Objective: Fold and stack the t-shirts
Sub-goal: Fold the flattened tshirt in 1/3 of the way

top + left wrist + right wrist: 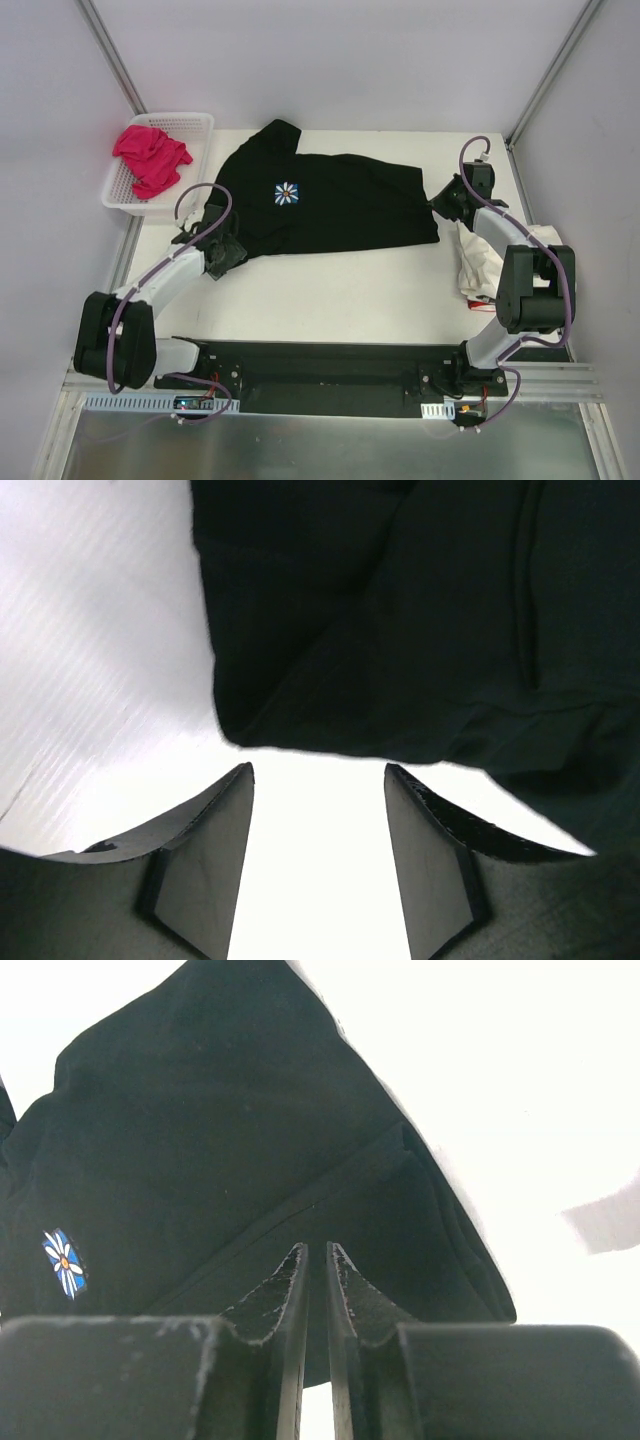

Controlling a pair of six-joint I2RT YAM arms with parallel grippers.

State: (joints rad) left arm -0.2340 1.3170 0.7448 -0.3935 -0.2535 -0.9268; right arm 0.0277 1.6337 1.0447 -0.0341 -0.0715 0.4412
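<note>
One black t-shirt (330, 200) lies spread flat in the middle of the surface (340, 290), with its daisy patch (287, 193) facing up, so I judge it is the piece you are working on. It is not folded yet. Your left hand (222, 250) sits at the near left corner of this shirt. In its wrist view the fingers stand wide apart, and the cloth corner is just ahead of them, not between them. Your right hand (445, 200) is at the opposite edge of the shirt, with its fingers almost together and only a thin slit between. Whether cloth is pinched there, I cannot tell. Probably the two hands are placed at the two ends so that the shirt can be lifted evenly for a fold. Some cream-white t-shirts (480, 262) lie heaped at the right edge, beside the right arm, and a pink t-shirt (150, 158) lies in the basket (200, 125) at the far left.
</note>
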